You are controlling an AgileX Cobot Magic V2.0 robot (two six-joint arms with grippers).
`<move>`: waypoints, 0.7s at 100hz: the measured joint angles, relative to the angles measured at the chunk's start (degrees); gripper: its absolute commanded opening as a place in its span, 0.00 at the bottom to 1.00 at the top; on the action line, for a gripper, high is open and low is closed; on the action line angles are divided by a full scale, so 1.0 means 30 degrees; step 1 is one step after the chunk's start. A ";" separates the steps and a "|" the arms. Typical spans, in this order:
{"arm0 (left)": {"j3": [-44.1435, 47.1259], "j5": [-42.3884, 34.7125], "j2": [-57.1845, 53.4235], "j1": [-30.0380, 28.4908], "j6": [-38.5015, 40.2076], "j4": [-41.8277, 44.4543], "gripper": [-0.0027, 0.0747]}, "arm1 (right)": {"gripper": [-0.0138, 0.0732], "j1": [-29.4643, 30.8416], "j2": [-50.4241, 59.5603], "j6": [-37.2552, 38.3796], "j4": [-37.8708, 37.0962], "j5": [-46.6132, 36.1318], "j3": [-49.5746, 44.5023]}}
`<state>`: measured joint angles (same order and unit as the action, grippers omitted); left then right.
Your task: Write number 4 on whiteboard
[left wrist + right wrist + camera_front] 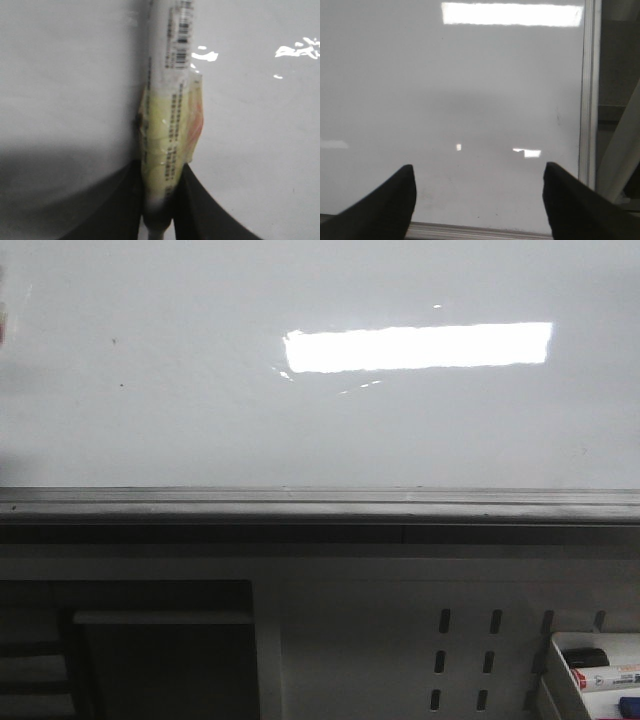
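The whiteboard (200, 390) fills the upper front view, glossy white-grey with a bright rectangular reflection and a grey rail along its near edge. No number 4 shows on it, only tiny dark specks. Neither gripper shows in the front view. My left gripper (160, 175) is shut on a white marker (170, 75) wrapped in yellowish tape, pointing over the whiteboard (60, 75); its tip is in view. My right gripper (479, 172) is open and empty above the whiteboard (470, 90), near its framed corner.
Below the rail is a white perforated panel (400, 620) with oval slots. A white tray (560, 670) at the lower right holds several markers. A dark recess (150, 640) lies at the lower left. The whiteboard's metal edge (587, 100) runs beside my right gripper.
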<state>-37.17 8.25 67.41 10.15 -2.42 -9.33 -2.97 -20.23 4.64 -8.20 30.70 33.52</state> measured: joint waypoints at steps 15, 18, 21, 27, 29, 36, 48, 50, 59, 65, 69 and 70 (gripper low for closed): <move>-0.0044 0.0590 -0.0271 0.0000 0.0000 0.0000 0.01 | 0.71 0.0000 0.0000 0.0000 0.0710 0.0163 0.0439; -0.0131 0.0938 -0.0438 0.0000 0.0000 0.0033 0.01 | 0.71 0.0000 0.0000 0.0000 0.0931 0.0354 0.0644; -0.0204 0.1454 -0.0634 0.0000 0.0000 0.0075 0.01 | 0.71 0.0000 -0.0050 0.0000 0.1149 0.0692 0.0878; -0.0527 0.2427 -0.1151 0.0000 -0.0080 0.0316 0.01 | 0.71 0.0000 -0.0204 0.0000 0.1543 0.1330 0.1477; -0.0672 0.2846 -0.1342 0.0000 -0.0212 0.0354 0.01 | 0.71 0.0000 -0.0325 0.0000 0.1685 0.1597 0.1696; -0.1356 0.4534 -0.1963 0.0000 -0.1136 0.0443 0.01 | 0.71 -0.0124 -0.0794 -0.0517 0.2343 0.2619 0.2459; -0.2939 0.8059 -0.2807 0.0000 -0.4254 -0.0497 0.01 | 0.71 -0.0607 -0.2161 -0.3209 0.4738 0.4370 0.3805; -0.3246 0.8693 -0.2909 0.0000 -0.5023 -0.0748 0.01 | 0.71 -0.0732 -0.2464 -0.3894 0.5324 0.4636 0.4034; -0.4497 1.1508 -0.3160 0.0000 -0.8734 -0.3252 0.01 | 0.71 -0.1385 -0.3936 -0.7085 0.8117 0.5751 0.4992; -0.5115 1.3623 -0.3201 0.0000 -1.2098 -0.5607 0.01 | 0.71 -0.1888 -0.5104 -0.9478 0.9826 0.6506 0.5761; -0.5419 1.4733 -0.3201 0.0000 -1.4316 -0.7227 0.01 | 0.71 -0.2179 -0.5793 -1.0862 1.0964 0.7180 0.6289; -0.5455 1.5151 -0.3201 0.0000 -1.4670 -0.7491 0.01 | 0.71 -0.2302 -0.6080 -1.1420 1.1138 0.7439 0.6381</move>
<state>-53.53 53.70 57.81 10.15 -46.43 -31.80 -9.87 -38.47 -29.62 25.21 53.02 52.66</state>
